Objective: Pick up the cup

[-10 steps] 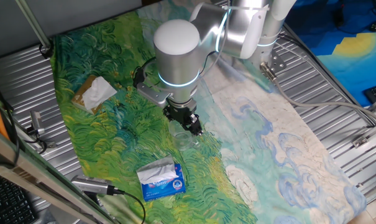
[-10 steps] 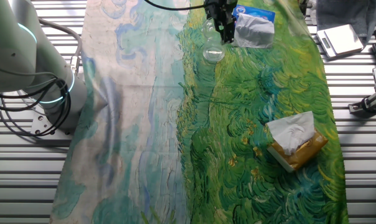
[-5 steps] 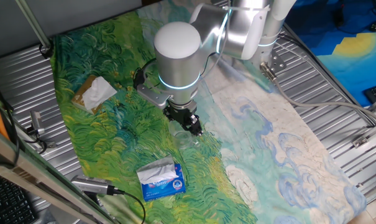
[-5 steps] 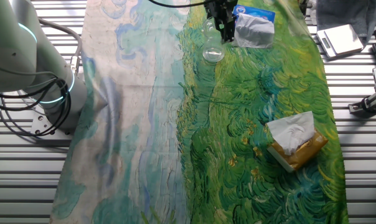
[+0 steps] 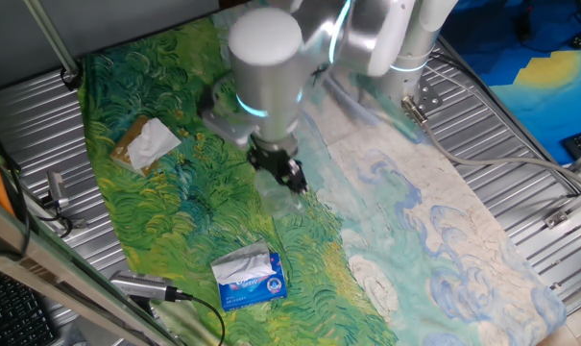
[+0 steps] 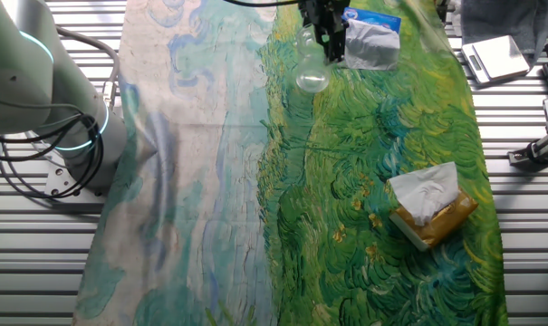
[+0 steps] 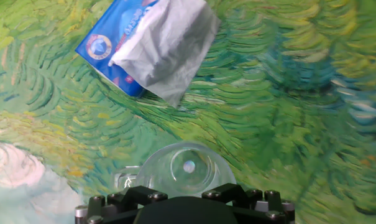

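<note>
Blue-and-white tissue packet (image 5: pixel 250 275) near, brown packet (image 6: pixel 434 210) well apart on painted cloth (image 6: pixel 364 163). Gripper (image 5: pixel 288 178) clamped on cup (image 7: pixel 186 169); rim facing hand camera, axis along fingers.

The arm's white body leans over the middle of the table (image 5: pixel 520 183), which wears a green, blue and cream painted cloth (image 5: pixel 405 221). Its dark hand (image 5: pixel 288 179) points down with the fingers around the clear cup (image 5: pixel 282 195). A blue-and-white tissue packet (image 5: pixel 249 275) lies near the table's front edge. A brown packet with white paper (image 5: pixel 146 143) sits toward the left edge.
</note>
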Tool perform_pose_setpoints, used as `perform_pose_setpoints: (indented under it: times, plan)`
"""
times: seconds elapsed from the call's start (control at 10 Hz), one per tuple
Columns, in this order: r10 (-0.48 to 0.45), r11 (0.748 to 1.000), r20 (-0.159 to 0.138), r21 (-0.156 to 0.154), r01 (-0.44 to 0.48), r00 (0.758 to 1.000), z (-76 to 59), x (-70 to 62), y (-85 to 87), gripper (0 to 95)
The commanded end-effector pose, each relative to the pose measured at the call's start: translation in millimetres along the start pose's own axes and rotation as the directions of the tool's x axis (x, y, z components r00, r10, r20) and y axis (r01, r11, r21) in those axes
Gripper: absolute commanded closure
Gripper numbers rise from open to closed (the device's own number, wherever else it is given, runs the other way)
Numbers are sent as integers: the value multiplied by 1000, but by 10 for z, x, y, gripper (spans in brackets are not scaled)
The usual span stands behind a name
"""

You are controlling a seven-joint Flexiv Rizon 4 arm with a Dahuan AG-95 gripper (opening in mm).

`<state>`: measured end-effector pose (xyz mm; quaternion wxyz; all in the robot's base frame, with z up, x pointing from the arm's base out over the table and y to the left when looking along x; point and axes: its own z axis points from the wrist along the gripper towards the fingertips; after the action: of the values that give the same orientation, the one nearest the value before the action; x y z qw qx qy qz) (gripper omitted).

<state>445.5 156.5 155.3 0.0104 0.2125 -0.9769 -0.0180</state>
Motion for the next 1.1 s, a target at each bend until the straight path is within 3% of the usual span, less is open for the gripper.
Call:
perform_pose_setpoints:
  times: [0.1, 0.5, 0.7, 1.1]
  plan:
    - [-16, 1000, -17, -8, 15, 1000, -190, 90, -220, 950]
    - [-38, 999, -52, -15, 37, 998, -678, 188, -602, 950]
    - [-37, 999, -66, -8, 37, 997, -857, 180, -662, 950]
    - [-32, 999, -67, -9, 32, 997, -1110, 177, -682, 950]
